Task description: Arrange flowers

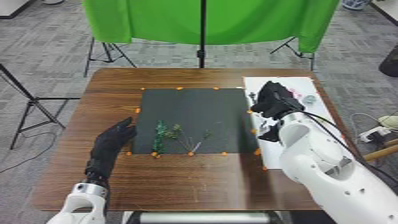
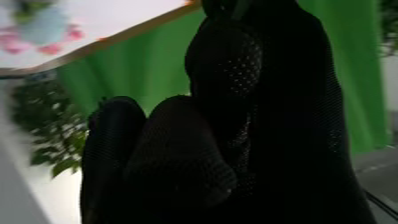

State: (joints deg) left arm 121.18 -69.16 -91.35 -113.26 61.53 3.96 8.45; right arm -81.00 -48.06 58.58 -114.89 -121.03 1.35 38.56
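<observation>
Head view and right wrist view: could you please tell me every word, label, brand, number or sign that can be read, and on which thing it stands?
None: no word, label, brand, number or sign can be read.
Mat, sheet and green cloth: no readable text.
Right arm: small dark marks, too small to tell if they are print.

Head view: bright, fairly even light; soft sheen on table (image 1: 178, 192), dark shadow beside right arm (image 1: 306, 150). Wrist view: foreground near-black, white glow by leaves (image 2: 58, 125).
</observation>
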